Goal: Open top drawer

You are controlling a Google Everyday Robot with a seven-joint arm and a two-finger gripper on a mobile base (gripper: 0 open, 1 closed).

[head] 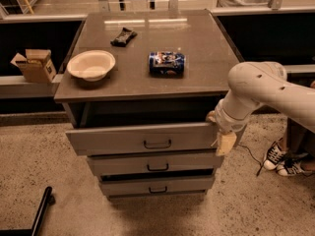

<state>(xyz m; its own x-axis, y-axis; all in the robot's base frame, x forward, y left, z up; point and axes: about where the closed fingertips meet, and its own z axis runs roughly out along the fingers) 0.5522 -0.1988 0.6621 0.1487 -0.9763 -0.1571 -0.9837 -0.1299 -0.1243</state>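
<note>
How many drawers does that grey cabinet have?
3, stacked: the wide grey top drawer sticks out, with the robot's gripper at its right end; the narrower middle drawer below; the bottom drawer lowest.

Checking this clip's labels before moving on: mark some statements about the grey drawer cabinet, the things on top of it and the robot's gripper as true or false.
1. The widest grey top drawer with the black bar handle sticks out past the two narrower grey drawers below it. True.
2. The round white bowl sits inside that drawer. False: it sits on the brown cabinet top, near the left edge.
3. The gripper is at the right end of the top drawer's front. True.
4. The blue can lies left of the bowl. False: it lies right of it.
5. The black snack wrapper is on the floor. False: it is on the cabinet top, behind the bowl.
</note>
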